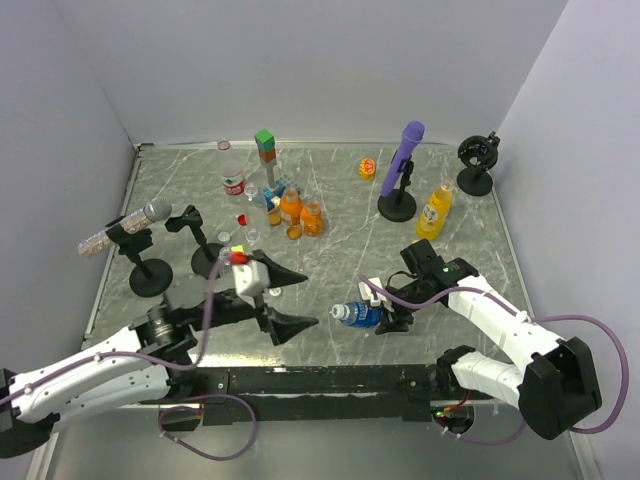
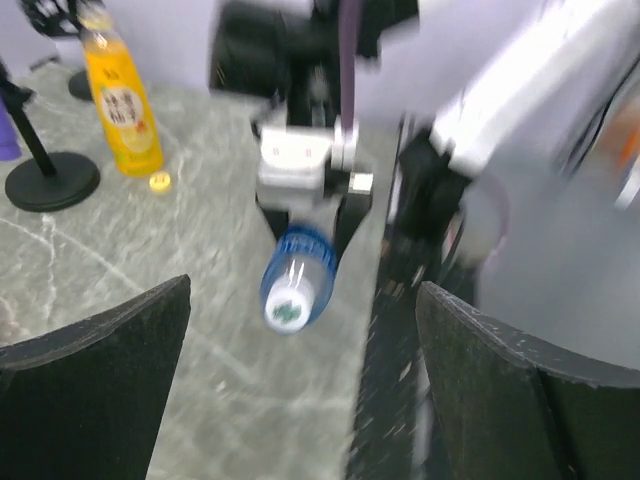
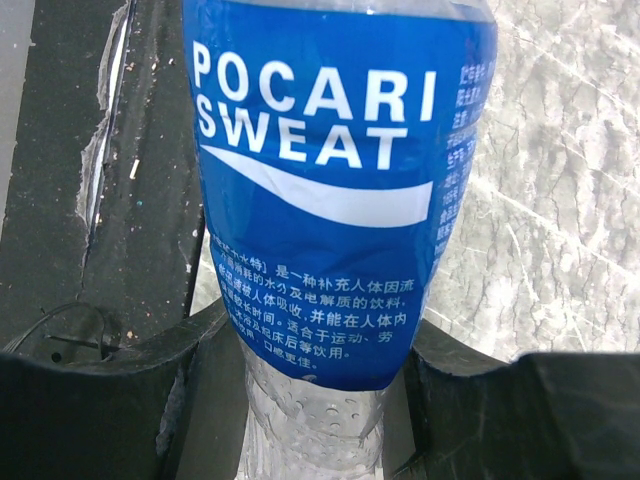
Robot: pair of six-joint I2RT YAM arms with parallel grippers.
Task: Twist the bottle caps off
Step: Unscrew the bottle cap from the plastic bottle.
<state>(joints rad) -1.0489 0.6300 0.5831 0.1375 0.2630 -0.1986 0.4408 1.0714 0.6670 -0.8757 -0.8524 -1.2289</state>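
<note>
Your right pincer [image 1: 392, 315] clamps the squat, blue-labelled clear plastic bottle [image 3: 320, 180] sideways by the worktop's [image 1: 340, 240] near edge, mouth capped and facing your wide-open, empty left pincer [image 1: 310, 300]; the rest I can't judge.

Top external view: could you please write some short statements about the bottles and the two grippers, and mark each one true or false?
1. The blue-labelled clear plastic bottle lies on its side in the right gripper. True.
2. The left gripper has its fingers closed on that bottle. False: they are spread wide and hold nothing.
3. The yellow plastic juice bottle stands upright. True.
4. The purple microphone lies flat. False: it sits tilted on a black stand.
</note>
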